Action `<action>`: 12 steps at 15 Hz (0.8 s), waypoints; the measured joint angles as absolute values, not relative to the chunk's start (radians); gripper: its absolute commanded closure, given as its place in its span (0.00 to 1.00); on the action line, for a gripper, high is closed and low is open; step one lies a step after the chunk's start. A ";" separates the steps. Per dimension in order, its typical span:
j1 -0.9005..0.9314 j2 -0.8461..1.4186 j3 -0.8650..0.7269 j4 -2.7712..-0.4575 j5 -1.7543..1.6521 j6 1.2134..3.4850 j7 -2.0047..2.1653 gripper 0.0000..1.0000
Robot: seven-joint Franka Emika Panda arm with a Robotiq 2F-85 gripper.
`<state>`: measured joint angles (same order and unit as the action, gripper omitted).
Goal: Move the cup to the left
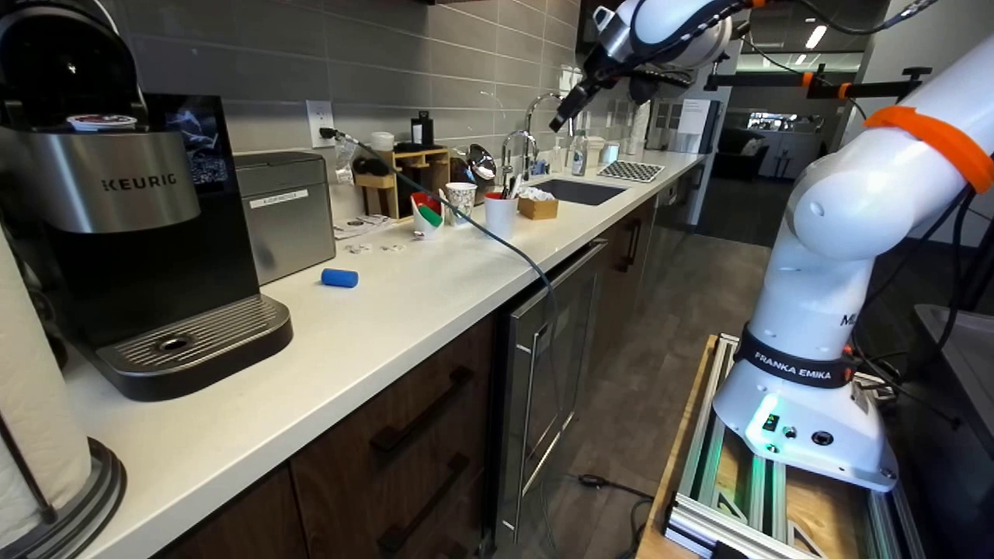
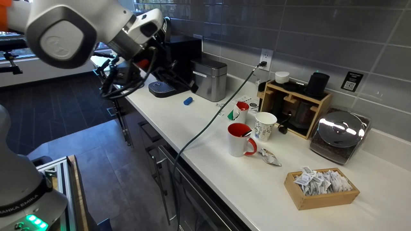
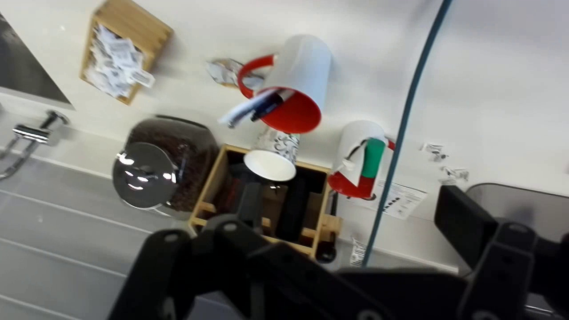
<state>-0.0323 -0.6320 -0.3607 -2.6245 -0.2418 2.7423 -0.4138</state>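
The cup is a white paper cup with a printed pattern, standing upright on the counter in both exterior views. It stands between two red-lined white mugs, close to the wooden organizer. In the wrist view the cup shows its white rim, and the pen mug hides part of its body. My gripper is high above the counter, apart from the cup, in both exterior views. In the wrist view my gripper has its fingers wide apart with nothing held between them.
A white mug with pens and a mug with a green item flank the cup. A cable hangs across the counter. A wooden organizer, packet box, bean jar, blue cylinder and coffee machine stand around.
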 measured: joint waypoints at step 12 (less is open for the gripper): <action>0.003 -0.045 -0.282 -2.011 -0.074 2.524 -0.449 0.00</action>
